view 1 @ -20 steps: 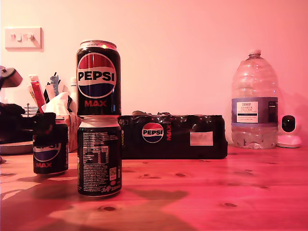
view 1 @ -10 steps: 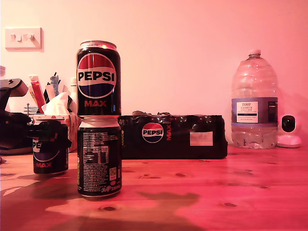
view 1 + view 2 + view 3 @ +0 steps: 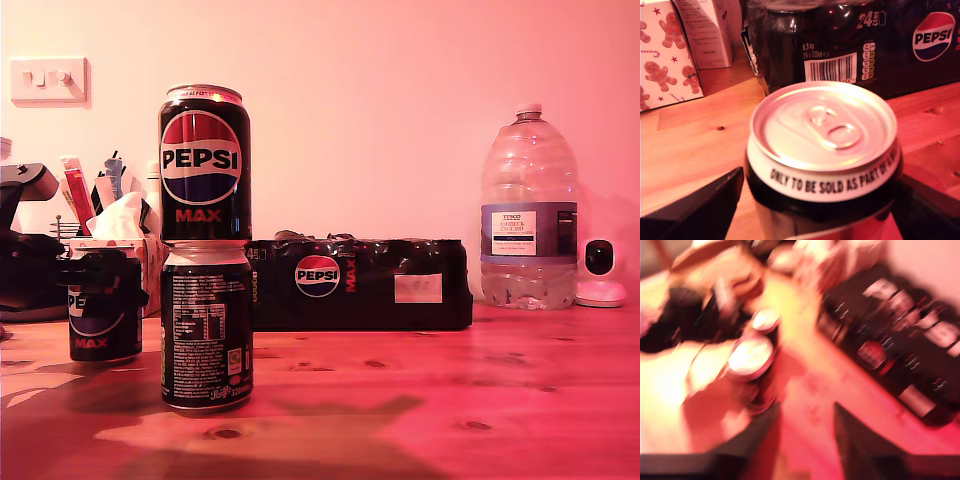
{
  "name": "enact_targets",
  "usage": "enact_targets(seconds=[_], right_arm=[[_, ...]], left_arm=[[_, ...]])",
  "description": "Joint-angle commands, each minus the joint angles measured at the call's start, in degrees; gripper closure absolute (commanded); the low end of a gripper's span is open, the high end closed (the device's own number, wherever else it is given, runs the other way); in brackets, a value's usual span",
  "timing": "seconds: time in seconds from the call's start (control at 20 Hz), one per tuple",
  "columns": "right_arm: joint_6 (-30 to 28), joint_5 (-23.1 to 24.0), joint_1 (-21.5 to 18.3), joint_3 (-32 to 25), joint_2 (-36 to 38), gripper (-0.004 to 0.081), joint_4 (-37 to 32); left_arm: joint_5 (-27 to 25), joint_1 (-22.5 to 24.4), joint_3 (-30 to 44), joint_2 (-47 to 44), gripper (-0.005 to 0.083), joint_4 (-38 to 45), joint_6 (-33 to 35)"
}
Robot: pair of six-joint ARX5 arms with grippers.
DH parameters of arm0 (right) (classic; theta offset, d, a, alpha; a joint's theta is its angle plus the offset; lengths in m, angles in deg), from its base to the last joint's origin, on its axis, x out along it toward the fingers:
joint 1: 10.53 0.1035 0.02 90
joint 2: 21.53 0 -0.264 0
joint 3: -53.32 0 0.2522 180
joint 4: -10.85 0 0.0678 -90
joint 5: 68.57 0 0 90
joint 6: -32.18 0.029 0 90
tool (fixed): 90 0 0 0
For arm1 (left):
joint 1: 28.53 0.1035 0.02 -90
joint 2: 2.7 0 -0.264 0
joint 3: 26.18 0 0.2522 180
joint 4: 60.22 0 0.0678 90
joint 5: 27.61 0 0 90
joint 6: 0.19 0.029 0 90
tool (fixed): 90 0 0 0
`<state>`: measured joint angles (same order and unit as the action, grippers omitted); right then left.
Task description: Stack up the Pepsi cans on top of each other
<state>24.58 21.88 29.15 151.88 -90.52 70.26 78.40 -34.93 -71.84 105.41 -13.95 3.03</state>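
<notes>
A pine table point(image 3: 420, 400) under red light carries, largest first, one big water bottle point(image 3: 529, 210) near the exterior view's right, one long black Pepsi multipack point(image 3: 360, 283) against the wall, and three Pepsi cans, all upright. Two of them already form a column left of the middle of the exterior view: the top can point(image 3: 205, 163) stands squarely on the bottom can point(image 3: 207, 325), logo forward. The third can point(image 3: 104, 310) stands alone on the table just toward the exterior view's left of that column, near it but apart. My first gripper point(image 3: 100, 270) straddles this third can point(image 3: 822, 150) just below its silver rim, dark fingers point(image 3: 695, 212) showing on either side; the wrist view does not settle whether the pads press the wall or stand just clear, so its hold cannot be told. My second gripper point(image 3: 805, 425) hangs high above the table, released, with bare wood between its fingers and the column point(image 3: 751, 360) well ahead of it in a blurred picture. The coming move appears to turn on one relation: the lone can must rise straight along its upright axis past both stacked cans, then travel toward the exterior view's right to centre over the top rim. My first gripper is plainly the nearer one. Behind sit a tissue box point(image 3: 125, 225) and a small white camera point(image 3: 601, 270).
</notes>
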Motion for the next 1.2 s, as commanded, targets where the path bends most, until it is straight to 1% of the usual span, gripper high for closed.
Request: enact_targets(seconds=[0.0, 0.1, 0.3, 0.45, 0.5, 0.55, 0.6, 0.7, 0.75, 0.8, 0.9, 1.1, 1.15], right_arm=[[-0.46, -0.46, -2.19, -7.02, -0.48, 0.0783, -5.05], [-1.01, -2.99, -4.42, -13.81, 0.26, 0.0783, -13.20], [-0.70, -4.02, -8.63, -29.03, 2.93, 0.0783, -30.88], [0.57, -6.51, -11.89, -40.46, 6.01, 0.0783, -42.23], [1.99, -6.49, -12.83, -43.43, 7.56, 0.0783, -45.11], [3.41, -6.47, -13.77, -46.49, 9.03, 0.0783, -48.30], [4.81, -6.40, -14.71, -49.31, 10.51, 0.0783, -49.79], [5.64, -6.27, -16.37, -52.68, 13.62, 0.0783, -50.14], [5.97, -6.27, -17.07, -53.88, 15.30, 0.0783, -50.07], [6.64, -6.25, -17.68, -54.93, 17.00, 0.0783, -50.07], [7.80, -6.25, -18.49, -56.61, 20.79, 0.0783, -49.51], [8.24, -5.53, -18.86, -59.76, 28.28, 0.0783, -46.36], [8.70, -4.42, -19.02, -60.37, 30.05, 0.0783, -45.00]], left_arm=[[0.07, -0.11, 0.15, 0.44, -0.0009, 0.52, 0.31], [0.26, -0.11, 0.15, 0.44, -0.0009, 0.55, 0.31], [0.24, -0.11, 0.15, 0.44, -0.0009, 0.55, 0.31], [0.22, -0.11, 0.15, 0.44, 0.0000, 0.31, 0.31], [0.24, -0.11, 0.15, 0.44, 0.0028, 0.02, 0.31], [0.24, -0.11, 0.15, 0.44, 0.0089, -0.07, 0.33], [0.31, -0.11, 0.15, 0.44, 0.0173, -0.07, 0.48], [1.90, -0.11, 0.15, 0.44, 0.0362, -0.24, 1.95], [2.86, -0.11, 0.15, 0.44, 0.0418, -0.46, 2.71], [3.32, -0.11, 0.15, 0.44, 0.0450, -0.48, 3.02], [3.56, -0.11, 0.15, 0.44, 0.0473, -0.52, 3.02], [4.83, -0.11, 0.15, 0.44, 0.0473, -0.48, 2.99], [5.22, -0.11, 0.15, 0.44, 0.0473, -0.44, 2.97]])
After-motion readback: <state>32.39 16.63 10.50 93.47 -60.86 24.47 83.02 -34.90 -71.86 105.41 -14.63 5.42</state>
